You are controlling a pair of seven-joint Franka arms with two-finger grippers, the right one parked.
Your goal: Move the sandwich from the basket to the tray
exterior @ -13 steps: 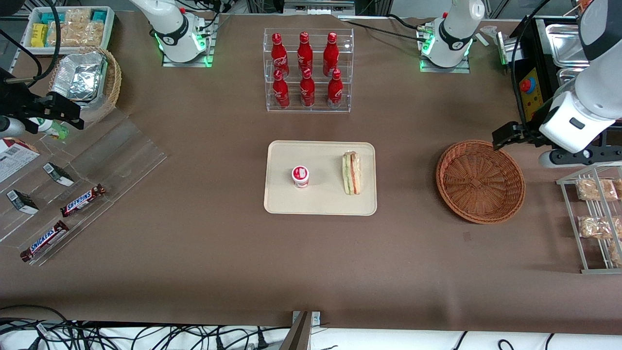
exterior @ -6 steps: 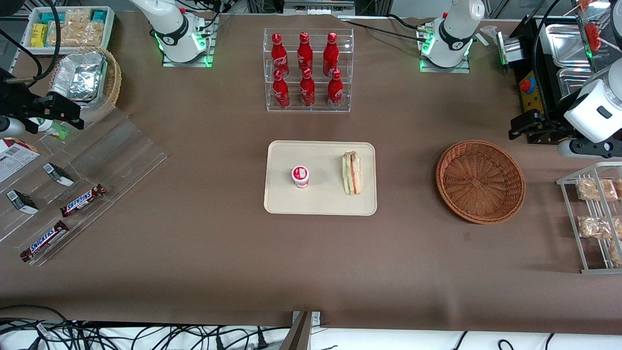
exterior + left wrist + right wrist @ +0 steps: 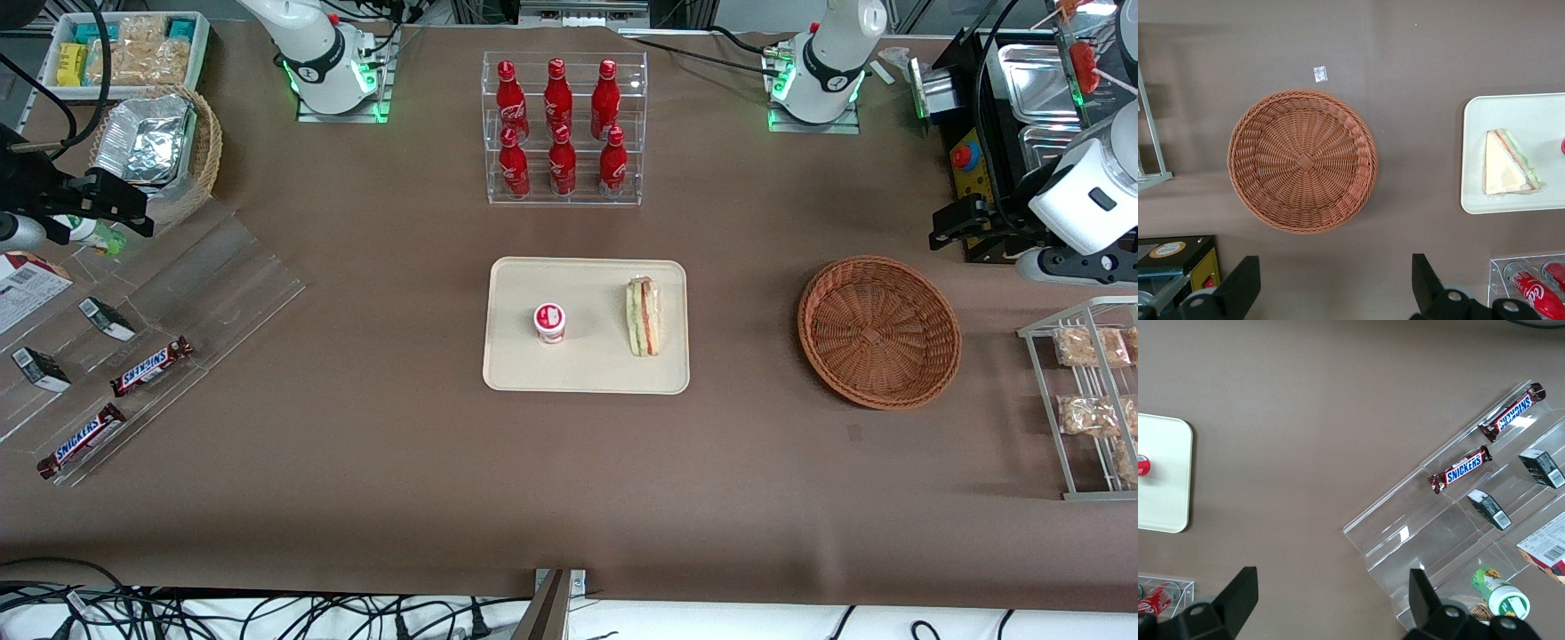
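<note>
Sandwich (image 3: pixel 644 316) sits on the tray (image 3: pixel 587 373), basket (image 3: pixel 878 331) empty, my gripper (image 3: pixel 1331 293) high with fingers spread wide, empty; a careless swing might clip the bottle rack (image 3: pixel 564 129).

Even overhead light falls on the brown worktop (image 3: pixel 373 462), bright and sharp in all views. Shadows are soft and short; the basket (image 3: pixel 1303 161) casts a faint one. Glare glints on the clear acrylic rack (image 3: pixel 1451 540) and foil (image 3: pixel 145 140). The tool (image 3: pixel 1331 293) hangs dark, empty, fingers spread.
</note>
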